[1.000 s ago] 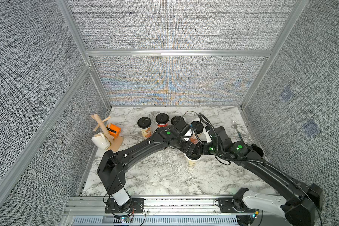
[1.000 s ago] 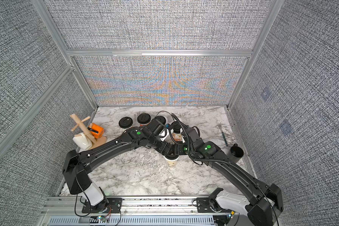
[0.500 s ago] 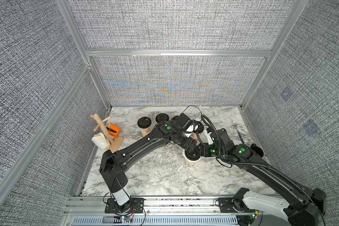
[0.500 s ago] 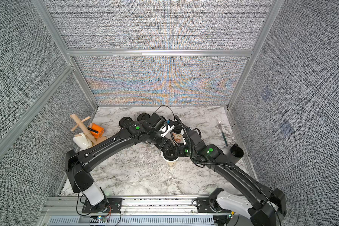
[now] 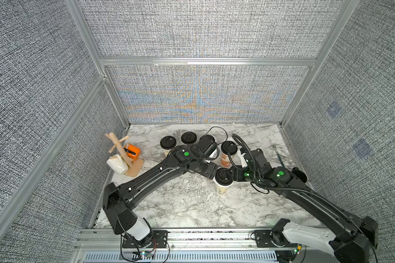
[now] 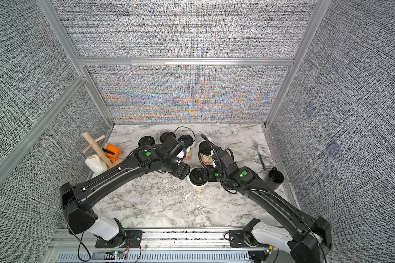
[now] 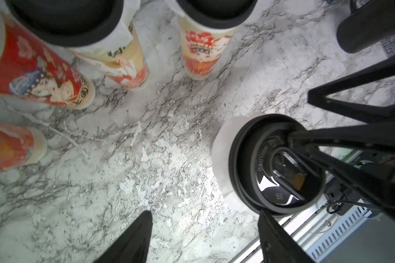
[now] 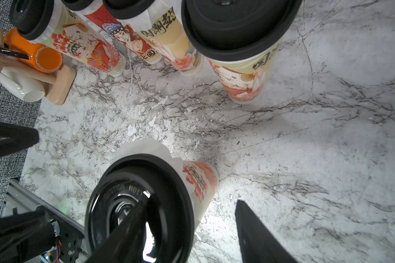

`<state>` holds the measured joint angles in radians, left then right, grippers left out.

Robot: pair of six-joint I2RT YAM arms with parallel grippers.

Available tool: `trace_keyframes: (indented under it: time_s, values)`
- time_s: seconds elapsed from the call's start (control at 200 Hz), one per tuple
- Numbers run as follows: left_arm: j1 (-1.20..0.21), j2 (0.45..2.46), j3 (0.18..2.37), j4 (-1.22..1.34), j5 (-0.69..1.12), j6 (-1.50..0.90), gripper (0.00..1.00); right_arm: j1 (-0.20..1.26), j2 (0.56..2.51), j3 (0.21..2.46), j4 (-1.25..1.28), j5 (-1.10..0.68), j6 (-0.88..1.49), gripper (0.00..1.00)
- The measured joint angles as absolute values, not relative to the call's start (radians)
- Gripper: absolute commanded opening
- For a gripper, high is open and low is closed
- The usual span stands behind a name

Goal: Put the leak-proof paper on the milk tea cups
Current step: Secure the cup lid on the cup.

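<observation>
The left gripper (image 7: 203,211) at 10 o'clock and the right gripper (image 8: 192,200) at 3 o'clock of the nearest milk tea cup (image 5: 222,190) both gape empty, one right finger (image 8: 121,230) lying across its black lid (image 5: 223,176), with leak-proof paper (image 7: 221,154) peeking out beneath.

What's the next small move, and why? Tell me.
Probably move the left gripper in to the rim of the front cup and close it, to press the paper and lid. Its black lid is on, white paper pokes out beneath, and one of the right gripper's open jaws lies across the lid; the left gripper hangs open beside it.
</observation>
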<state>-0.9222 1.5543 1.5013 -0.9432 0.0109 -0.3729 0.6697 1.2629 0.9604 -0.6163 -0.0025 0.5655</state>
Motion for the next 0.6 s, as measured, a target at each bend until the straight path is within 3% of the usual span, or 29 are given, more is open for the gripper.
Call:
trace_keyframes:
  time_s: [0.595]
  values:
    - [-0.921,1.572,1.42,-0.841,0.056,-0.484,0.72,0.669,1.264,0.96,-0.62,0.004,0.566,0.64]
